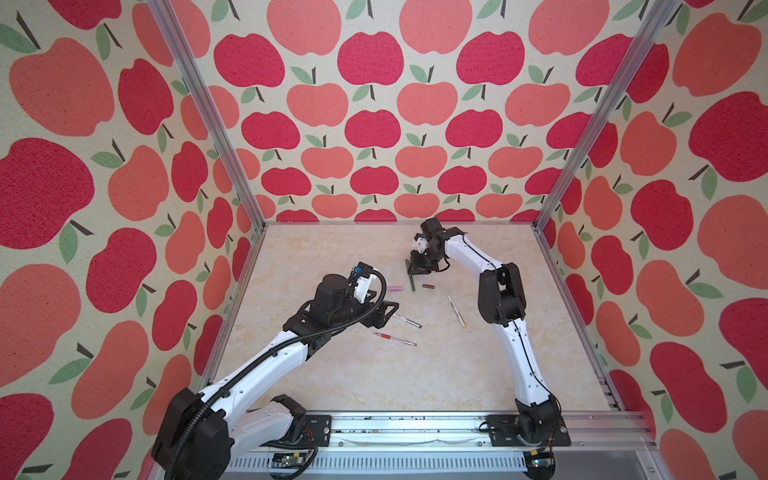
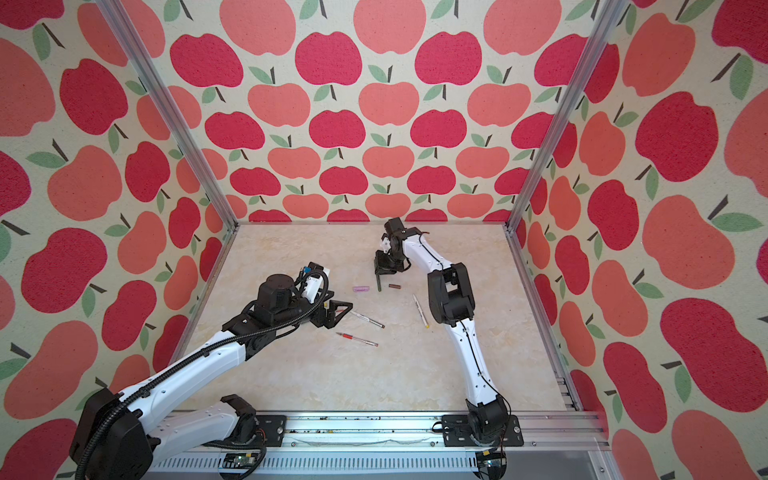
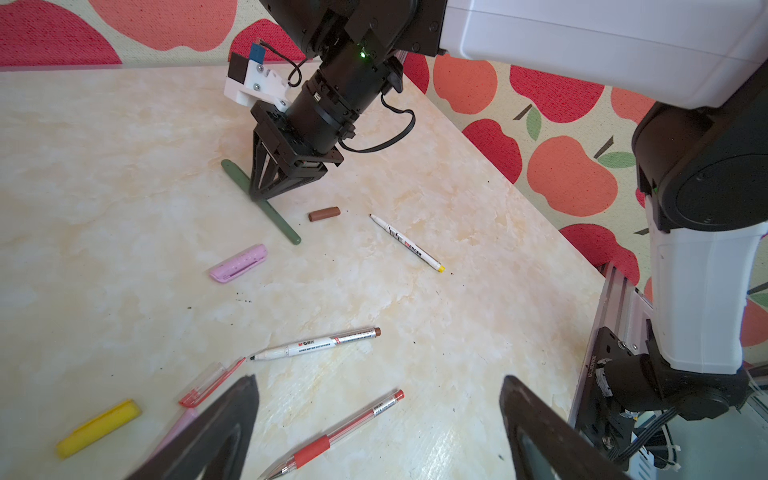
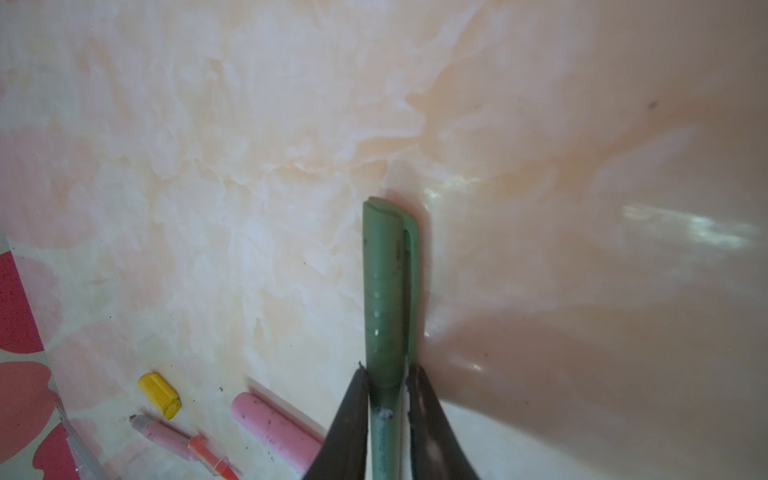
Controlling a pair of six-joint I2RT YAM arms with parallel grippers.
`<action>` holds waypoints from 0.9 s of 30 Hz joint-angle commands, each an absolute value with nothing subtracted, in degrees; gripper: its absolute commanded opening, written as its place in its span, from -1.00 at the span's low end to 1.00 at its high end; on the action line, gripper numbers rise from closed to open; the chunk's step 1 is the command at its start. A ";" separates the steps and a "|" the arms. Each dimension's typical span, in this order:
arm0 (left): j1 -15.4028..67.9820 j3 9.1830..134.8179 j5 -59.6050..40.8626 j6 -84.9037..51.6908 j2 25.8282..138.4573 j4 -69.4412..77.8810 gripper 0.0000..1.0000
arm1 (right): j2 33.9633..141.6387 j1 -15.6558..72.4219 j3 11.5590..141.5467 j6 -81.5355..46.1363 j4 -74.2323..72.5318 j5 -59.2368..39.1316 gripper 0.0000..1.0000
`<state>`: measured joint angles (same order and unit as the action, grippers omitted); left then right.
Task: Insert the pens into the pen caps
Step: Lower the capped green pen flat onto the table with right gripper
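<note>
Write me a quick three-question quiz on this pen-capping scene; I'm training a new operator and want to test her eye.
1. True or false: the green pen already wears its green cap.
2. What is the right hand closed on? A) a cap alone B) the green pen C) nothing
3. Fill in: the cap lying closest to the white pen with the yellow end is the ____ one.

Key
1. True.
2. B.
3. Brown: the brown cap lies just off that pen's tip.
</note>
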<state>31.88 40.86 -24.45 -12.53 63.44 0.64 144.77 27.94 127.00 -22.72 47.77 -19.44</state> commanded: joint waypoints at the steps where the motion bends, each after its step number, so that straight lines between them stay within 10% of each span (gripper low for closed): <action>1: 31.63 41.31 -25.09 -13.18 62.60 2.20 0.86 | 144.92 27.64 125.18 -24.60 46.90 -18.19 -0.58; 27: 31.38 40.61 -24.40 -13.71 59.33 1.85 0.88 | 144.71 29.73 123.86 -24.64 48.59 -11.92 -0.61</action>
